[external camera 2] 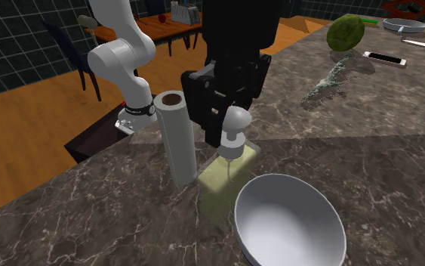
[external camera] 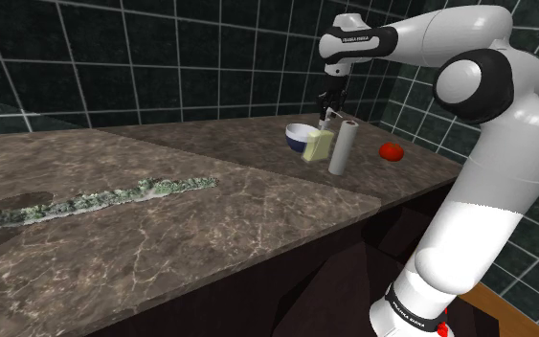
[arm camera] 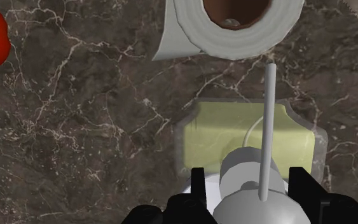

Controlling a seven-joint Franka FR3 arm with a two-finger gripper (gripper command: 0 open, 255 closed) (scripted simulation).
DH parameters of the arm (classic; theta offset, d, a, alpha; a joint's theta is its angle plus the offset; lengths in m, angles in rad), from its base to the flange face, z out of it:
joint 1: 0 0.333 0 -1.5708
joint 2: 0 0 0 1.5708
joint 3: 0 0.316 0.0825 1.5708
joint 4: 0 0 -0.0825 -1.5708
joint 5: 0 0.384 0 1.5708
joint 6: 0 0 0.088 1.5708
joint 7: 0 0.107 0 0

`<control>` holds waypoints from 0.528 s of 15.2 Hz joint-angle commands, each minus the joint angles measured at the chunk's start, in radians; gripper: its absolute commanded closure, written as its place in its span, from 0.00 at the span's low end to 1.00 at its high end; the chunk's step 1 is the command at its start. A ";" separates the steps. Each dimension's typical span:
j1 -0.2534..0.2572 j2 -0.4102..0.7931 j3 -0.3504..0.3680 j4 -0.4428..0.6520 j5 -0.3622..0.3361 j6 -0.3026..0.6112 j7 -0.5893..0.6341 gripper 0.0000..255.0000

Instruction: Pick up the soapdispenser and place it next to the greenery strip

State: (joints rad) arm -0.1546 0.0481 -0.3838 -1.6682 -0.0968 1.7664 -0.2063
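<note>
Dark tiled walls back a marbled desk. In the shoulder view the dispenser, pale yellow with a grey pump, stands far back on the desk. A white bowl touches it at 10 o'clock and a roll stands just beside it at 3 o'clock. A red fruit lies farther out the same way. The strip lies well apart at 8 o'clock.

The hand hangs straight over the pump, released. In the wrist view its fingers stand apart on either side of the pump head, not clasping it.

The step in hand looks like the descent to grasp. It would go best with the hand coming straight down, centred on the pump, low enough to close on the neck rather than the rounded top, which may slip. The thin nozzle points toward the roll, so the jaws should close across it, not along it. With bowl and roll crowding the bottle, a clean vertical lift comes before any sideways travel toward the strip.
</note>
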 commanded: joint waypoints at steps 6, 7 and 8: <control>-0.001 0.005 0.000 0.046 0.003 -0.041 -0.005 1.00; -0.001 0.007 -0.001 0.062 0.004 -0.055 -0.007 1.00; -0.001 0.010 -0.001 0.078 0.005 -0.069 -0.009 1.00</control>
State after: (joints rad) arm -0.1564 0.0588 -0.3850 -1.6018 -0.0918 1.7102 -0.2151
